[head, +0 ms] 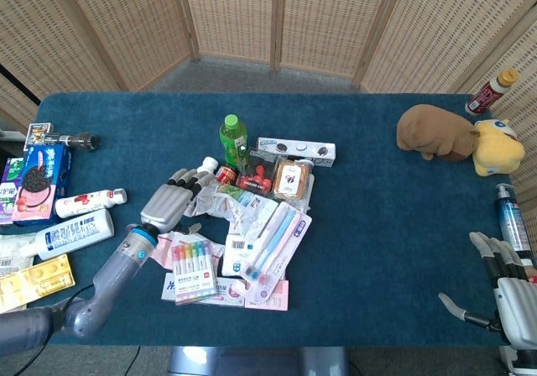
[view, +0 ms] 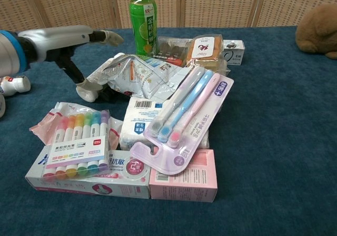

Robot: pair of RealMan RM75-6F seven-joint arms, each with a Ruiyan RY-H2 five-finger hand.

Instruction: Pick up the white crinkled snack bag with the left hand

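Snack bag: the bag [view: 138, 76] lies crinkled in the pile's middle on the table [head: 369, 174], just right of the left hand [head: 172, 200]; its left end is under the fingertips [view: 109, 36]; contact cannot be told
Left hand: fingers apart and stretched forward, holding nothing; thumb [view: 71, 66] points down beside the white tube [view: 90, 87]
Right hand: the right hand [head: 508, 279] rests at the table's near right corner, fingers spread, empty; partly cut off by the frame
Containers: marker case [view: 80, 144] holds coloured pens; blister pack [view: 184, 115] holds toothbrushes
Hidden: the bag's right edge is under the blister pack; its print is unreadable
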